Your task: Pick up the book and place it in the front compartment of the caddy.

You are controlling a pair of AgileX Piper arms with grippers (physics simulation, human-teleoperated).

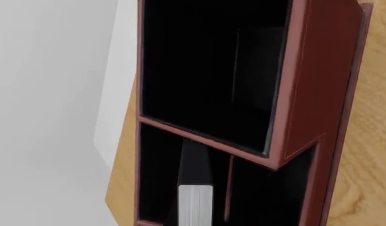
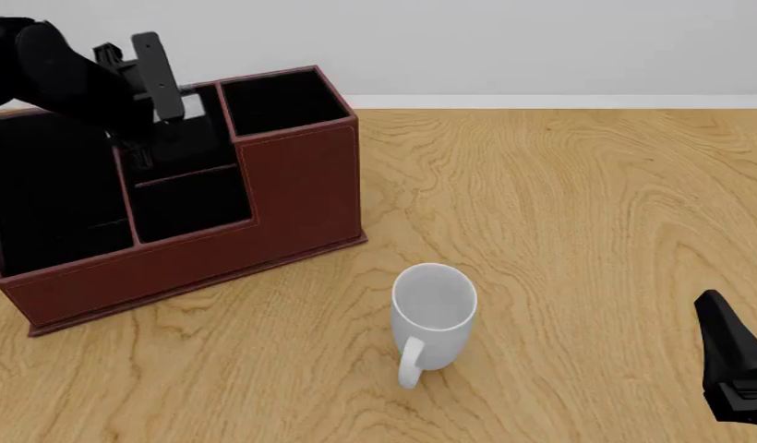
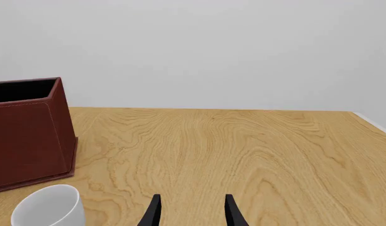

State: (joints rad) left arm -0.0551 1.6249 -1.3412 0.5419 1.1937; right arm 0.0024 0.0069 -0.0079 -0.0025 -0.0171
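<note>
The reddish-brown caddy (image 2: 307, 185) stands at the table's left, also visible in the left wrist view (image 1: 309, 70) and the right wrist view (image 3: 29, 136). The black book (image 1: 196, 197), white page edge showing, stands upright inside the front compartment (image 1: 158, 179), beside the thin divider. In the front view only a white sliver of the book (image 2: 195, 105) shows. My left gripper (image 2: 150, 101) hangs over that pocket. Its fingers look closed on the book and show in its wrist view. Low at the table's near right, my right gripper (image 3: 191, 212) (image 2: 729, 360) is open and holds nothing.
A white mug (image 2: 434, 309) (image 3: 48, 207) stands upright on the wooden table, in front of the caddy's right end. The caddy's square end pocket (image 2: 283, 101) and wide end pocket (image 2: 53, 194) hold nothing visible. A white wall lies beyond the table's far edge.
</note>
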